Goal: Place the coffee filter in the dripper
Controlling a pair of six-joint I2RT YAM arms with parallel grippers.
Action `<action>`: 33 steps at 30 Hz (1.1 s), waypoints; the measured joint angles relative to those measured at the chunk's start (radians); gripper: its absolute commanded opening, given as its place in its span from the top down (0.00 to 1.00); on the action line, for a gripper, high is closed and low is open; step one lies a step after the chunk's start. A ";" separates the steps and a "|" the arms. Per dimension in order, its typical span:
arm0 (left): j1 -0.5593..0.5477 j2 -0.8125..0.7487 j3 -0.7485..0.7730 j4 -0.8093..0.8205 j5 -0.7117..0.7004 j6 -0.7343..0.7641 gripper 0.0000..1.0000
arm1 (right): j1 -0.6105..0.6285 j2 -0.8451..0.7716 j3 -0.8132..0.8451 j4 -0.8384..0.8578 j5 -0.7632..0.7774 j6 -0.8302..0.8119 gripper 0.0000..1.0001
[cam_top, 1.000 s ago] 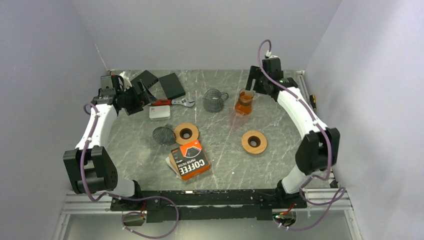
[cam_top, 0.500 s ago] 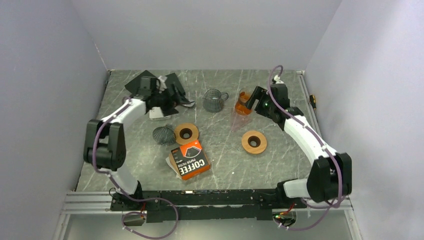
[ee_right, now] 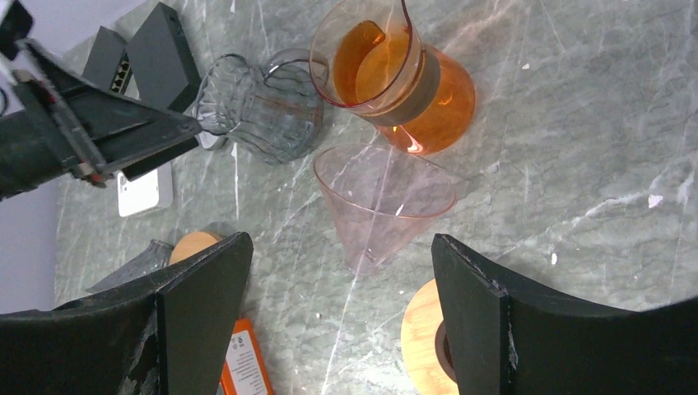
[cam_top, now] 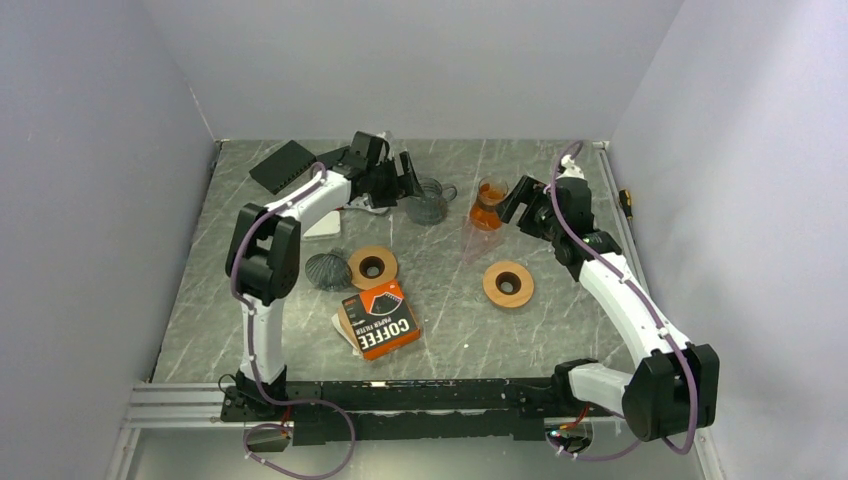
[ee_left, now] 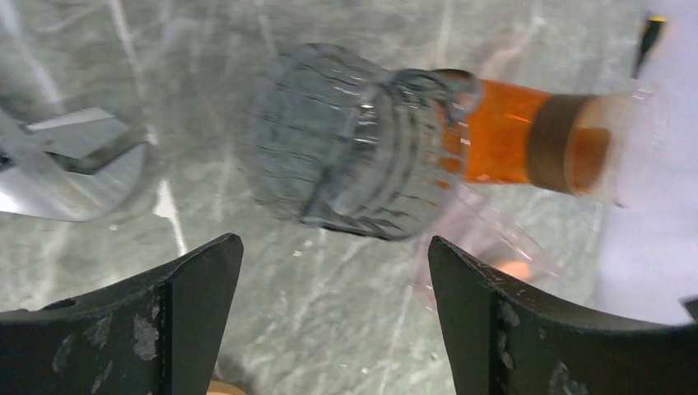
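The arm bases sit on a dark rail at the near edge of a grey, white-veined marble bench (cam_top: 560,330), closed in by plain pale walls on three sides. Nearest the rail, left of centre, lies the orange-and-black coffee filter pack (cam_top: 380,320), flat, with a white paper edge showing under its left side. Just beyond it lies a wooden ring (cam_top: 373,266) with a dark ribbed cone (cam_top: 327,269) touching its left side. A second wooden ring (cam_top: 508,284) lies apart to the right. Further back, the clear pink dripper (ee_right: 383,202) lies tipped on its side, its rim just beside an orange glass carafe (ee_right: 403,78) that stands upright. Left of the carafe stands a grey ribbed glass jug (ee_left: 354,140). A white box (cam_top: 318,228) and black boxes (cam_top: 285,165) lie at the far left.

The left arm rises from its base, folds at a high elbow and stretches far and rightward. Its left hand (ee_left: 333,243) hangs beside the ribbed jug, fingers spread wide with nothing between them. The right arm sweeps up the right side and bends inward. Its right hand (ee_right: 342,239) hangs near the carafe and pink dripper, fingers likewise wide apart and empty.
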 measured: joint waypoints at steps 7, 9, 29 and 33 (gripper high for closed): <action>0.004 0.085 0.036 -0.029 -0.129 0.009 0.18 | 0.000 0.000 0.008 -0.001 -0.009 -0.026 0.16; 0.005 0.103 0.056 -0.037 -0.144 0.016 0.19 | 0.000 0.004 0.014 -0.005 -0.016 -0.031 0.16; 0.002 0.136 0.099 -0.028 -0.120 0.060 0.67 | -0.001 0.069 0.077 -0.021 -0.043 -0.071 0.17; 0.000 0.124 0.069 -0.018 -0.104 0.067 0.70 | -0.001 0.083 0.087 -0.035 -0.042 -0.085 0.17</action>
